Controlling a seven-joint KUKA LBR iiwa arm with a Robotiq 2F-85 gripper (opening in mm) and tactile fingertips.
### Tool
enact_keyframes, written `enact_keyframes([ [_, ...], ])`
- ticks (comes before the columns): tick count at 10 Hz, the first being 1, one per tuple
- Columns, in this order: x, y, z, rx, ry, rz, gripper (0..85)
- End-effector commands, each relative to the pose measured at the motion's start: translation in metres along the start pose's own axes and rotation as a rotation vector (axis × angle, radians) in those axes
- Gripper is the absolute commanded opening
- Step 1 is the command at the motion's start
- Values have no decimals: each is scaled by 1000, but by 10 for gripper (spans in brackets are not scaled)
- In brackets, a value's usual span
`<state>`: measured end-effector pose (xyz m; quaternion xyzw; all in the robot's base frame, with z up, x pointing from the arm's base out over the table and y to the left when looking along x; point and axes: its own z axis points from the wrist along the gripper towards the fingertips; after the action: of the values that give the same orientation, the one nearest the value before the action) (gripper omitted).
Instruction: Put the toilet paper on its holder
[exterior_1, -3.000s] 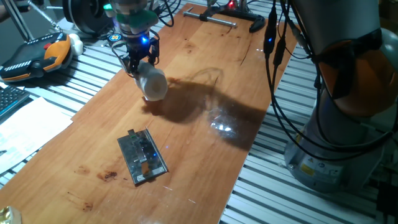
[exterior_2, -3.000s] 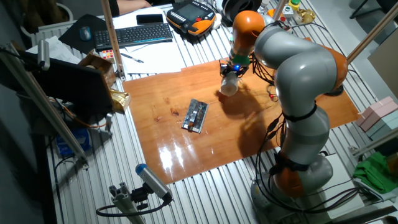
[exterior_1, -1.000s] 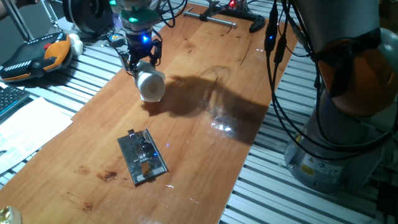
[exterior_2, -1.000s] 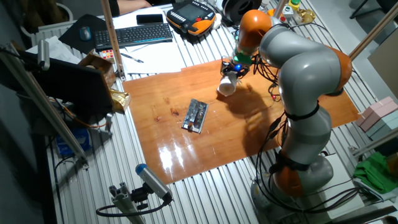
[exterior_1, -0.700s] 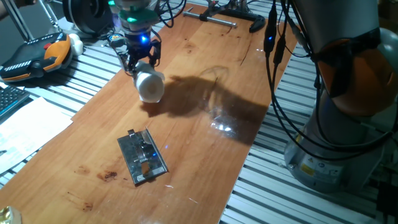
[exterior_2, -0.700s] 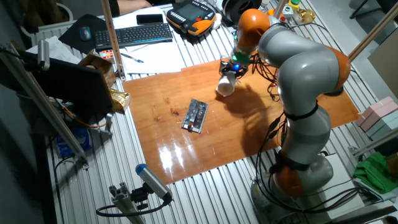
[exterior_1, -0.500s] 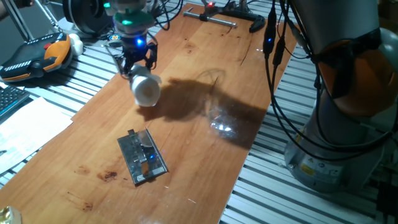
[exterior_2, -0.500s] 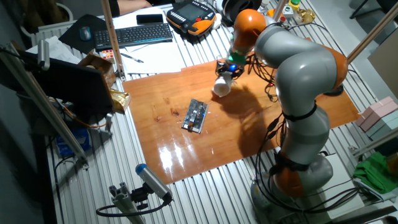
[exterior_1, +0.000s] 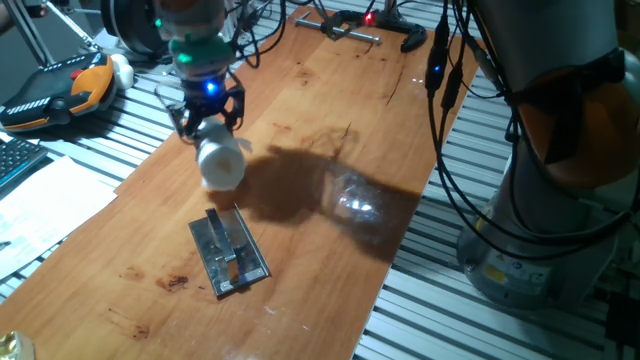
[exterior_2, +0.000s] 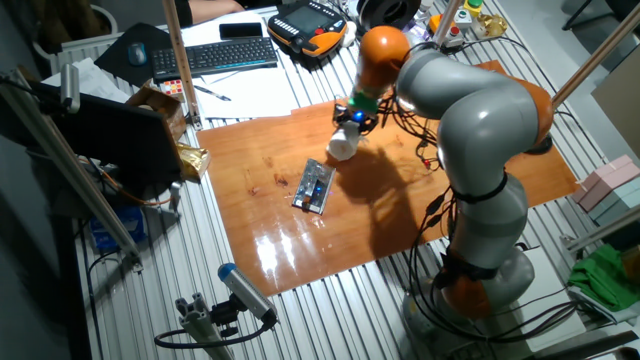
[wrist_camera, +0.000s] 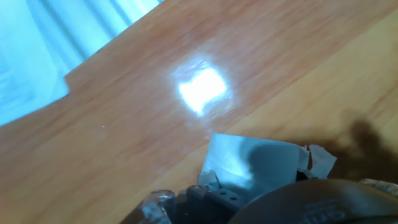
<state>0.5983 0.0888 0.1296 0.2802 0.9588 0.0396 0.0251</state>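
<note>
Over the middle part of your wooden board, the gripper (exterior_1: 205, 122) is clenched on the toilet paper (exterior_1: 221, 163), which hangs tilted off the surface, open end facing down and forward. Just in front of and below the roll, you see the holder (exterior_1: 230, 251) flat on the board (exterior_1: 330, 90), apart from the paper. From the other fixed view, the roll (exterior_2: 342, 146) sits just past the holder (exterior_2: 314, 187). Your hand view shows blurred wood and a loose paper end (wrist_camera: 320, 160).
</note>
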Motion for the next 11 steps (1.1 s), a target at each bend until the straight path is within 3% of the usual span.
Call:
enact_keyframes([
  [1,1,1,0,5,2,-86,587],
  [3,1,1,0,26,8,-277,587],
  [5,1,1,0,14,31,-334,570],
  [6,1,1,0,-6,61,-336,540],
  [7,1,1,0,-6,63,-307,540],
  [9,5,8,2,29,28,-259,640],
  [11,6,14,6,17,38,-253,603],
])
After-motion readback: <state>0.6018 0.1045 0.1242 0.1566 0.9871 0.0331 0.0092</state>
